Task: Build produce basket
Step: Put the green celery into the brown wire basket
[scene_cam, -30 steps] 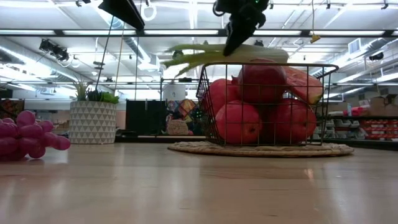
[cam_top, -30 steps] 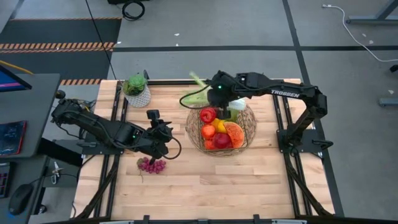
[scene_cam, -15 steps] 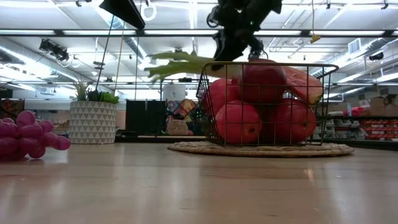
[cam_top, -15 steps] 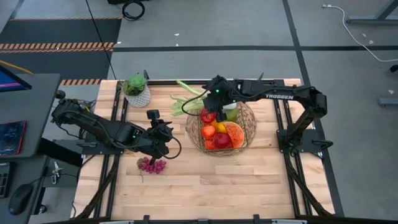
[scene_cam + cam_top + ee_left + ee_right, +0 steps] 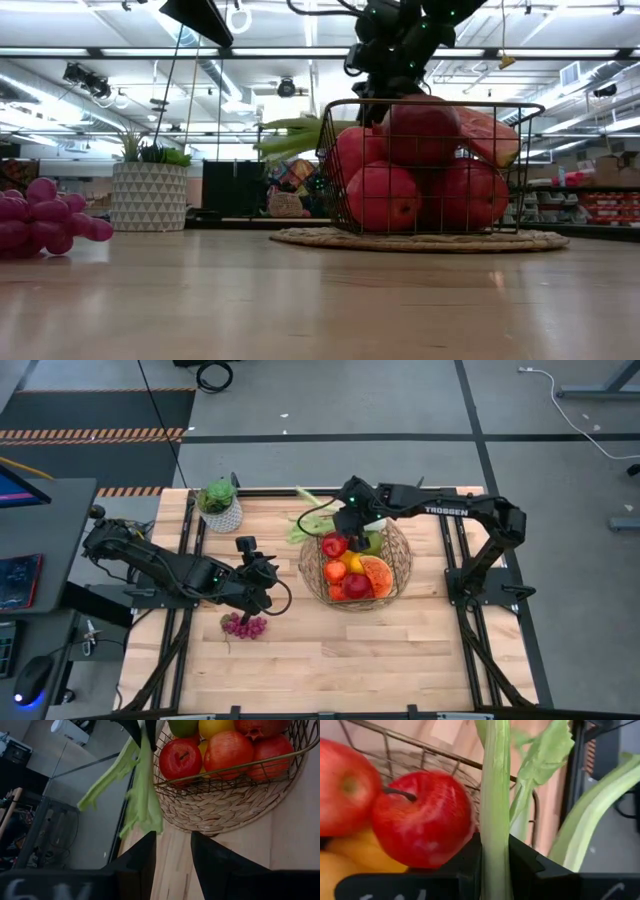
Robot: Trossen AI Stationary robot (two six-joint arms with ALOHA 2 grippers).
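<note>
Basket (image 5: 398, 572): a rectangular wire basket on a woven mat (image 5: 235, 815), standing right of centre toward the far side of the wooden table (image 5: 330, 660). It already holds most of the produce: red apples (image 5: 334, 545), a yellow fruit (image 5: 352, 563), an orange-red piece (image 5: 376, 575) and a green one (image 5: 372, 542) near the far rim.

Right gripper (image 5: 347, 520): poised over the basket's far-left rim, fingers clamped on the pale stalk of the leek (image 5: 494, 795). The right wrist view shows the stalk pinched between the two dark fingers, beside a red apple. The leek's green leaves (image 5: 308, 518) trail outside the basket over the table; the low view shows them jutting out level with the rim (image 5: 290, 135). The leek is thus only partly over the basket and not released.

Left gripper (image 5: 258, 582): waiting well above the table, left of the basket and just beyond the purple grapes (image 5: 244, 625). Its fingers (image 5: 212, 865) stand apart and hold nothing.

Potted plant (image 5: 219, 502): at the far-left corner, apart from the work.

Progress, as judged: late stage. Remaining are seating the leek inside the basket and collecting the grapes, the only loose produce visible on the table.
</note>
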